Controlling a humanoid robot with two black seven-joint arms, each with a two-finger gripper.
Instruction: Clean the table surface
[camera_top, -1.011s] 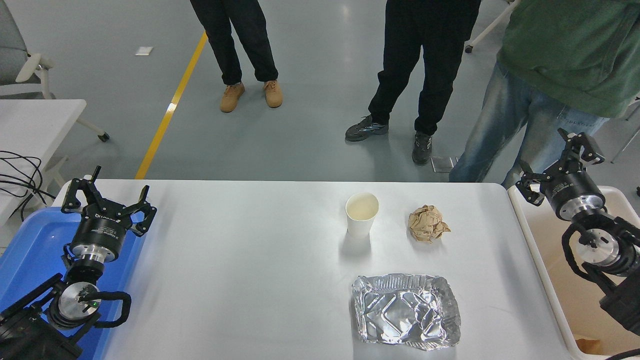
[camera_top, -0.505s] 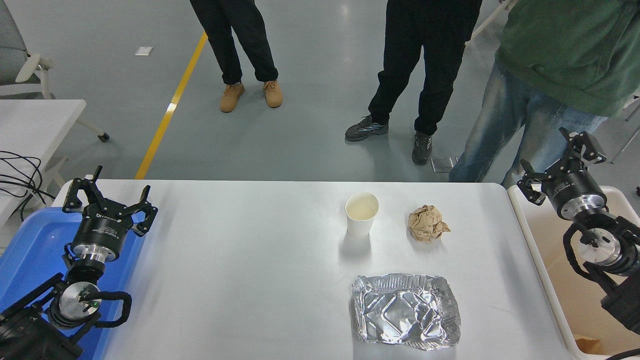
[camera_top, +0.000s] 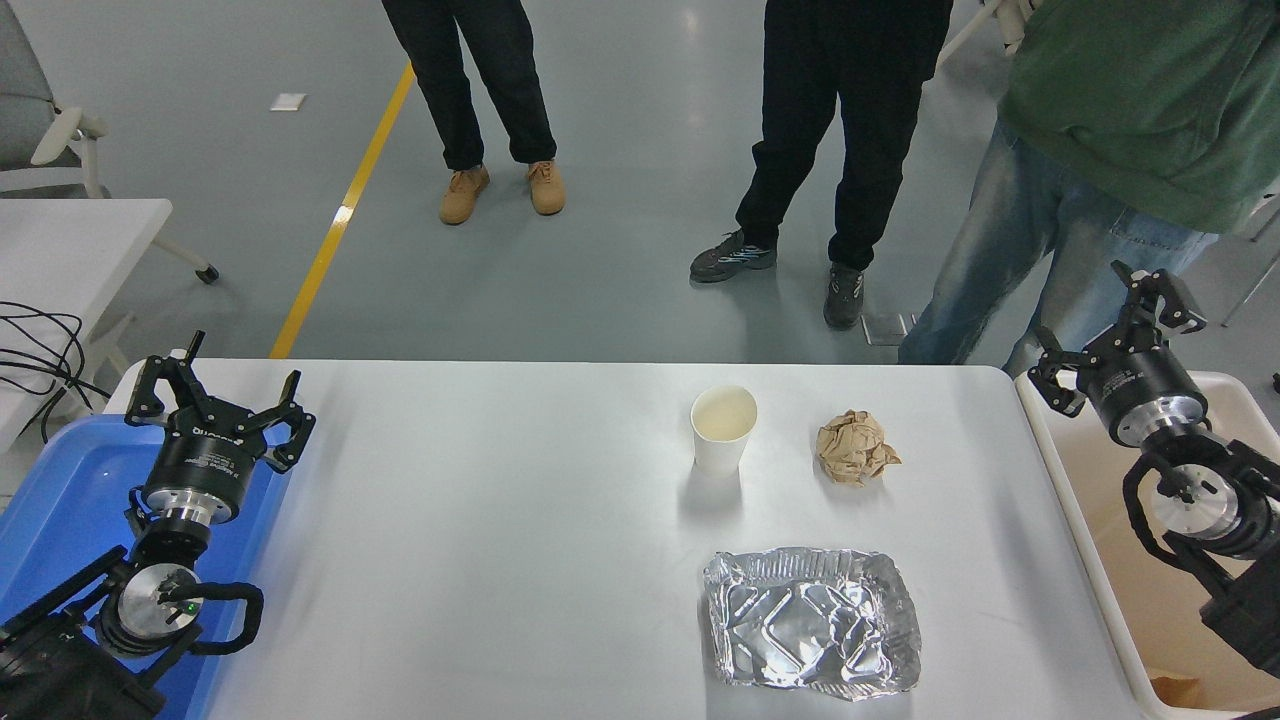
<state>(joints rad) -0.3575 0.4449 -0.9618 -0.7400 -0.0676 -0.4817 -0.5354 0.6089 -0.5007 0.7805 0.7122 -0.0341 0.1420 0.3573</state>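
Here, itemised:
- The table surface (camera_top: 480, 520) is filling the lower centre of the frame, white-grey, with rounded far corners.
- A paper cup (camera_top: 723, 428) is standing upright right of centre; a crumpled brown paper ball (camera_top: 855, 447) is lying near it, apart.
- A dented foil tray (camera_top: 812, 622) is sitting below them, close to the near edge.
- The left half of the tabletop is lying bare.
- The left gripper (camera_top: 220, 402) is hovering over a blue tray (camera_top: 60, 490) at lower left, jaws spread wide, holding nothing.
- The right gripper (camera_top: 1110, 322) is hanging above a beige bin (camera_top: 1075, 480) at the right edge, fingers parted, empty.
- Three people's legs are standing on grey floor (camera_top: 620, 150) across the top.
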